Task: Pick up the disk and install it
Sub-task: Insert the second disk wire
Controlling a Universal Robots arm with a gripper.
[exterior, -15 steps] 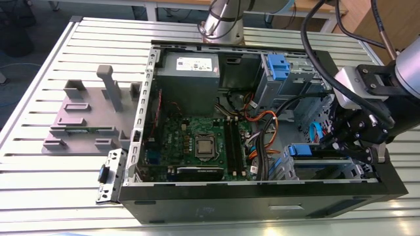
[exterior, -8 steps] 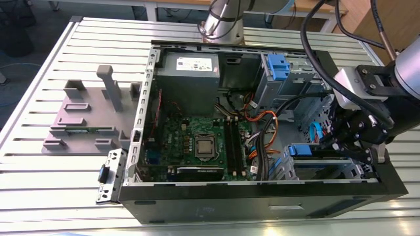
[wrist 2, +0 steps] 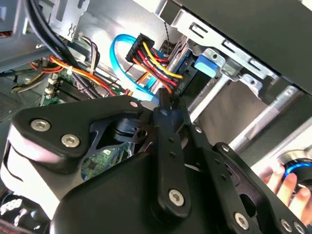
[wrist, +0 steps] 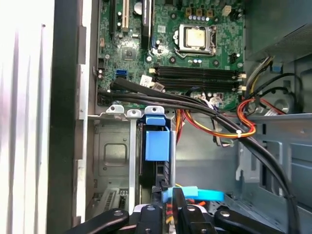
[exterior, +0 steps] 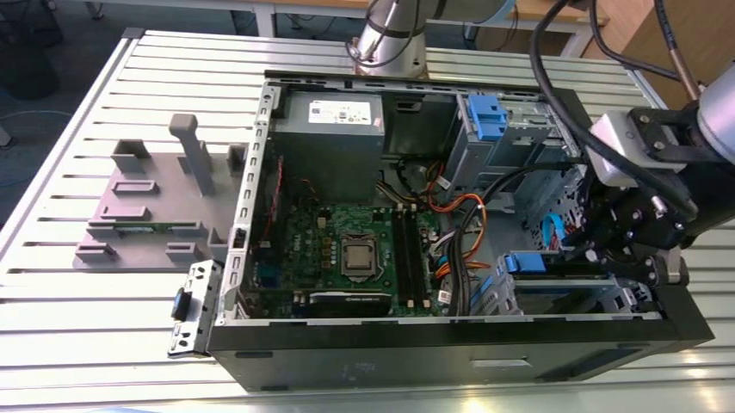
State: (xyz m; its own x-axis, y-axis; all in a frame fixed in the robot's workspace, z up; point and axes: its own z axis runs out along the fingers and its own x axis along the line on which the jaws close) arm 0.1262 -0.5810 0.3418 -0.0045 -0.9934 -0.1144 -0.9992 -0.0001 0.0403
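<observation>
Disk [wrist: 157, 146] sits on edge in its bay just ahead of our pincer [wrist: 168, 207], whose fingers are slightly apart.

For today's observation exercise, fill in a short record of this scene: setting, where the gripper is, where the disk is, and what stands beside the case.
setting: open computer case on a slatted table
gripper position: gripper low inside the case, at the drive bay
disk: blue-tabbed disk sits upright in the silver bay
gripper contact: cannot tell
beside case: grey stand on the exterior view's left
</observation>
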